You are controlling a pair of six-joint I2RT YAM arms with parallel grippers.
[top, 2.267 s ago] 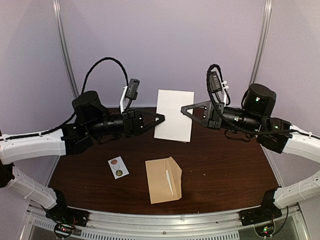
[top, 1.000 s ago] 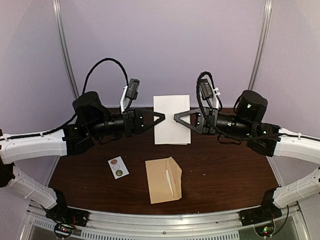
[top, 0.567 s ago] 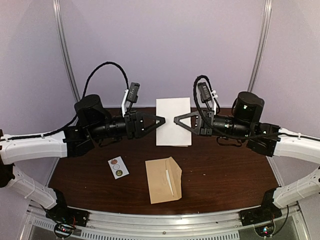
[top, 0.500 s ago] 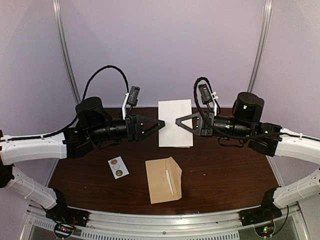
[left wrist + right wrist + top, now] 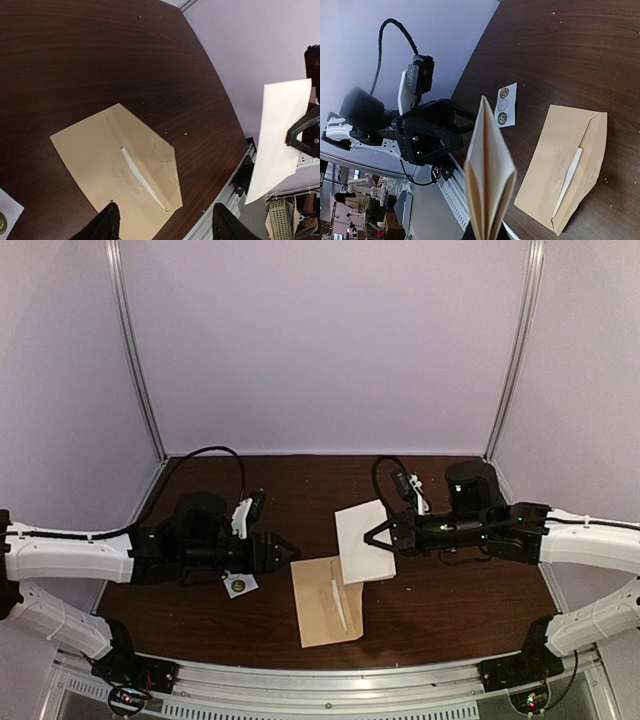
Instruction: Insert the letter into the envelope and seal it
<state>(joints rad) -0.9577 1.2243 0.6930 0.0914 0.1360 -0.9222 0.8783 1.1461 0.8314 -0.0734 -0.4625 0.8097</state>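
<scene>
Envelope flat near desk front edge, flap open, well inside both side edges. Left pincer low beside it, jaws apart, empty. Right pincer clamps folded letter above its far corner.

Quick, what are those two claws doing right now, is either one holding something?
Left gripper: jaws open, holding nothing.
Right gripper: jaws shut on the folded white letter, held off the table.

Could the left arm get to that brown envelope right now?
Probably yes: the left gripper hangs open and empty just beside the envelope, with nothing between them. The right gripper holds the letter on the other side.
</scene>
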